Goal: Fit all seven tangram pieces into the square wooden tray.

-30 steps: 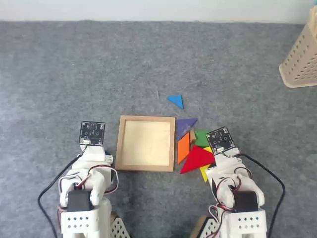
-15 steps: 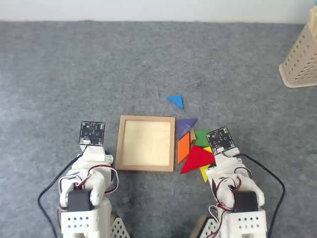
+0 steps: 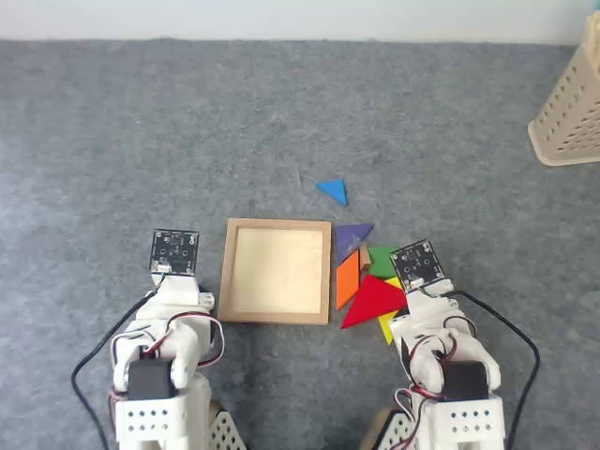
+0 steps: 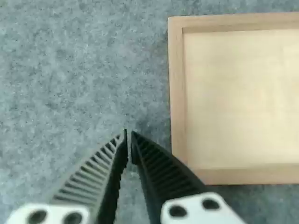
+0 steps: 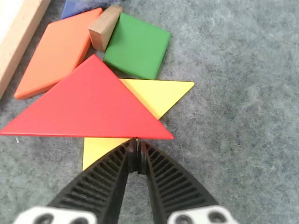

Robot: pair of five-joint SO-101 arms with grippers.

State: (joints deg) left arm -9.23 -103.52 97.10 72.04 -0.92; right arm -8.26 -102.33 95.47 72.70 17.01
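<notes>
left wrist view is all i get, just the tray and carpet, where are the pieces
Observer: A cluster lies beside the tray, on the side away from the left arm.
Operator: all seven there
Observer: No. The blue triangle lies alone, apart from the cluster and farther from the arms.
Operator: where's the right gripper
Observer: The right gripper is shut, at the edge of the red triangle, which lies over the yellow triangle.
</notes>
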